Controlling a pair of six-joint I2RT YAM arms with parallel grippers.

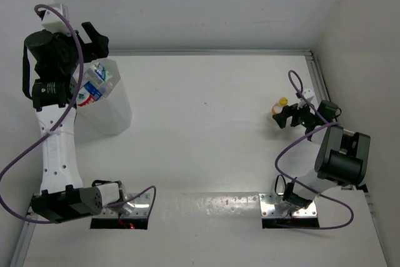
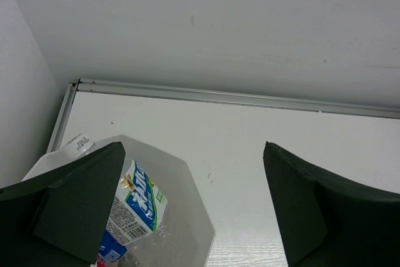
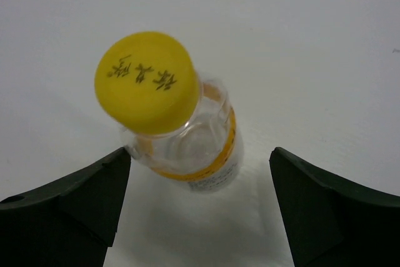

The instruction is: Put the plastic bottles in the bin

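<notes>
Standing on the table (image 1: pixel 206 136) far over on the right side, the yellow-capped bottle (image 3: pixel 178 123) is the only one outside the bin (image 1: pixel 112 114) in these views. It seems upright, its cap tipped slightly toward the wrist camera. The right fingers (image 3: pixel 69 207) are spread wide on either side of its lower body, and neither appears to touch it. The bottle sits nearer one finger than the other, so the grasp is not yet centred.

The step in hand looks like the pick of this last bottle. To do it well, the wrist should shift sideways until the body lies midway between the fingers, then ease forward so the pads meet the clear body below the cap, not the cap's rim. A lopsided close would likely push such a light, short bottle over or send it skidding — closing slowly and evenly guards against that. Thin clear plastic gives under pressure, so a gentle squeeze should do.

Across the table at the far left, the bin already holds several bottles (image 2: pixel 140 201) with blue and green labels. The left fingers (image 2: pixel 69 211) hang over its rim, open and holding nothing. The carry is a long one, so a firm, level hold matters before lifting.
</notes>
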